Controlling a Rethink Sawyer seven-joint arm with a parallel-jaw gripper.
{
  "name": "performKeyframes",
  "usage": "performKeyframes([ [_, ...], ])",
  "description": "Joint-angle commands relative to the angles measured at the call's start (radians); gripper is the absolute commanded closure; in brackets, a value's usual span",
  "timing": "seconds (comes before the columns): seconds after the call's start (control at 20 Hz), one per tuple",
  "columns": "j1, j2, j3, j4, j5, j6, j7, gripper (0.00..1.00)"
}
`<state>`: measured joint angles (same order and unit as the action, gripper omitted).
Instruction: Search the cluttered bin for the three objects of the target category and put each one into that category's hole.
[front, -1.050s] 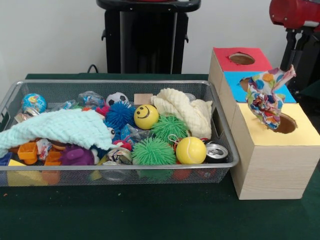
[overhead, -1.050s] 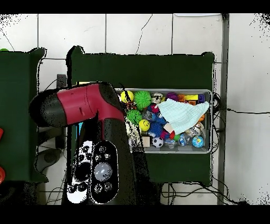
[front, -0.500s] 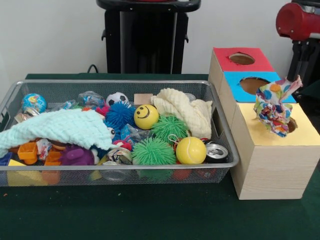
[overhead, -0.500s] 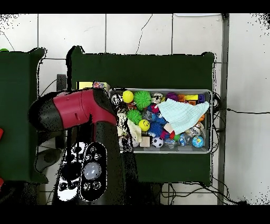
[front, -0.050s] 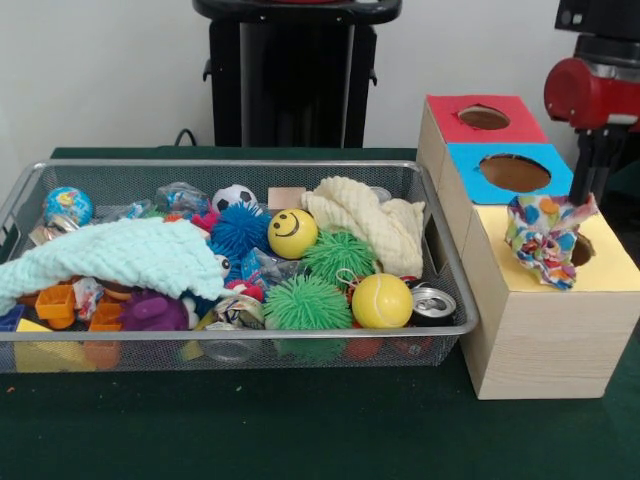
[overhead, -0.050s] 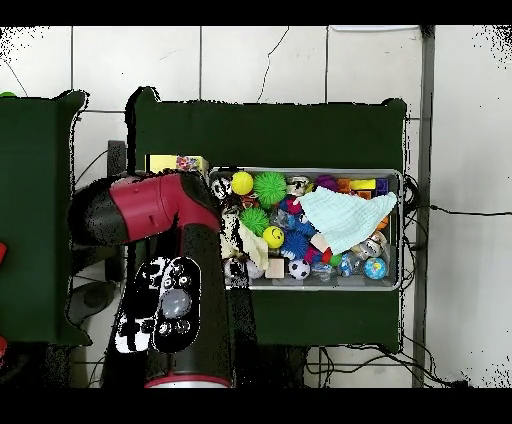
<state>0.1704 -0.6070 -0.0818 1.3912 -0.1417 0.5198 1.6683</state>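
Now look at the right of the front view: the patterned cloth (front, -0.050s: 545, 238) that hung higher a second ago is being lowered by the gripper to the yellow hole (front, -0.050s: 578, 250), crumpled over the yellow box top (front, -0.050s: 610, 268), half in at best. You can tell the gripper is closed on it; its black fingers show below the red arm (front, -0.050s: 590, 92) at upper right. Judge this cloth nearly delivered. Left in the wire-mesh bin (front, -0.050s: 150, 172): a knitted mint cloth (front, -0.050s: 110, 255), a nubbly cream cloth (front, -0.050s: 365, 220), among spiky balls.
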Motion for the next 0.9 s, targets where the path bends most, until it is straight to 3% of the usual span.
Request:
performKeyframes([
  [0.05,-0.001,0.152,-0.018,0.047,0.030,-0.123,0.286,1.00],
  [0.4,0.015,0.173,-0.044,0.043,0.043,-0.155,0.285,1.00],
  [0.9,0.037,0.262,-0.093,0.041,0.066,-0.293,0.309,1.00],
])
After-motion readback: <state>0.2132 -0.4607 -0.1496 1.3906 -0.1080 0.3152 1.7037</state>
